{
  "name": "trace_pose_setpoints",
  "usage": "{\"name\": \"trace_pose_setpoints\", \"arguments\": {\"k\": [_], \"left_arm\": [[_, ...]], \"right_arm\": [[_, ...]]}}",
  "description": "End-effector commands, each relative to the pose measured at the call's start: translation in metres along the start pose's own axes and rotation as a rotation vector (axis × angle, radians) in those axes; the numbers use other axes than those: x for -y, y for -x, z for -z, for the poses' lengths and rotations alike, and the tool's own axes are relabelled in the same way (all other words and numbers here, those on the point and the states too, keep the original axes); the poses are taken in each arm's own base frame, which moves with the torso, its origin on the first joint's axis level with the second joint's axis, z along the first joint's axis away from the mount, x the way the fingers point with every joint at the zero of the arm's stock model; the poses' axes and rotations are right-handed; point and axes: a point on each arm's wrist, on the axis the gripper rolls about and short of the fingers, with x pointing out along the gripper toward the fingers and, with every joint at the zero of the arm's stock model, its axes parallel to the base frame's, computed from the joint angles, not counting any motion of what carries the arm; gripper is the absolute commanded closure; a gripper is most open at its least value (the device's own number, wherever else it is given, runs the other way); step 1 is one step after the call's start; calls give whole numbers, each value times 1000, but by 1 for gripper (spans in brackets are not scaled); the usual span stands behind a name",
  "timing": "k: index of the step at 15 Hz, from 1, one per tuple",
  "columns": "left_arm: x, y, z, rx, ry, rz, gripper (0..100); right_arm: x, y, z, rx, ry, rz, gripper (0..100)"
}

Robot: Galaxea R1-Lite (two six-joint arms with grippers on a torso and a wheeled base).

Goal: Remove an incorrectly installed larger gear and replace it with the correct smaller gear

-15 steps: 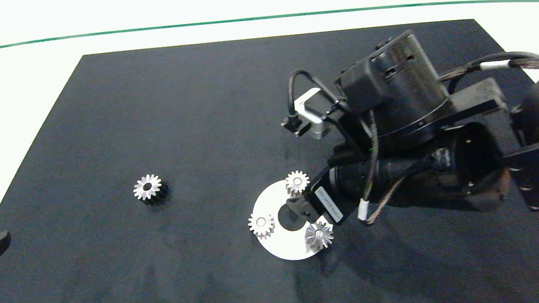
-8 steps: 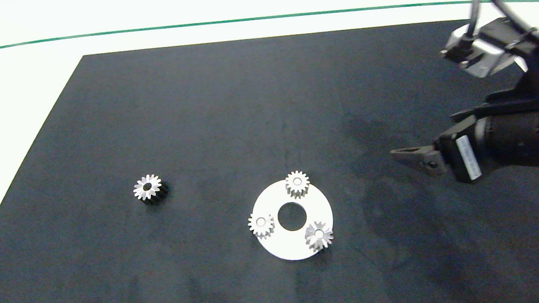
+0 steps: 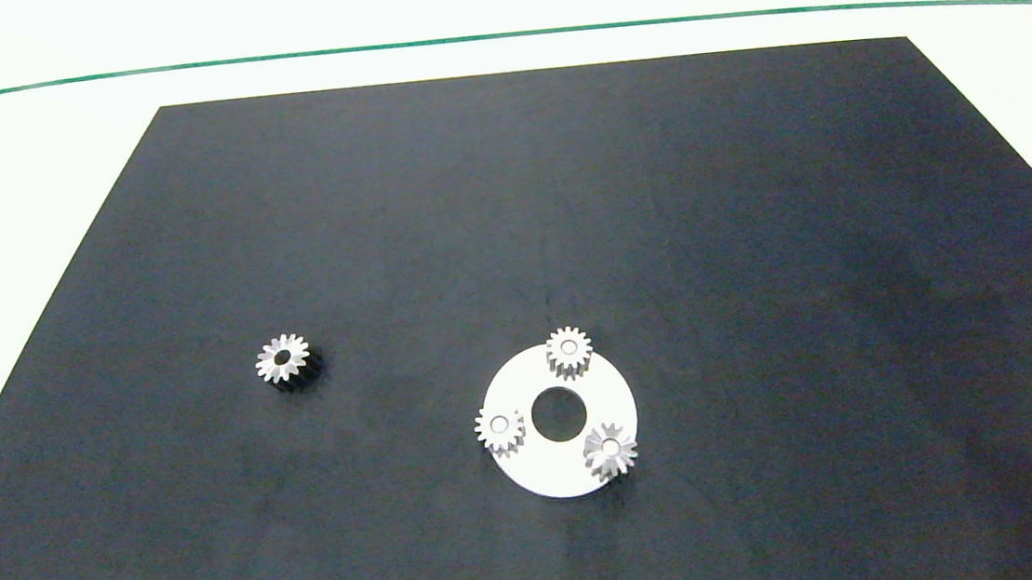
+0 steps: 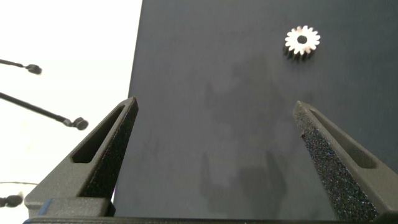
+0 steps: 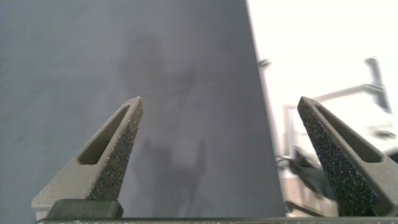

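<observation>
While neither arm is showing in the head view, the larger gear [image 3: 282, 358] is lying alone on the black mat [image 3: 507, 188], well apart from the white disc [image 3: 550, 469], out at its 9 o'clock. The smaller gear [image 3: 569, 351] is sitting on the disc's rim at 12 o'clock, a matching blunt-toothed gear [image 3: 499, 428] at 9 o'clock and a star-toothed gear [image 3: 609, 450] at 4 o'clock. The left pincer [image 4: 214, 102] is hanging wide open and empty over the mat's edge, the larger gear ahead of it. The right pincer [image 5: 221, 99] is also gaping wide, holding nothing, above the mat's opposite edge.
</observation>
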Motion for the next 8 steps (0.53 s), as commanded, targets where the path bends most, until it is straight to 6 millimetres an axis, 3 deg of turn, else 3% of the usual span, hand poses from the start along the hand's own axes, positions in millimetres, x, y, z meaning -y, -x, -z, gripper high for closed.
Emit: {"name": "trace_pose_setpoints", "arguments": {"k": [1, 8], "left_arm": [[1, 26, 9, 73, 3, -68, 0], [1, 67, 26, 233, 26, -166, 0]], "right_arm": [[29, 77, 28, 156, -87, 166, 0], [37, 148, 74, 319, -165, 289, 0]]}}
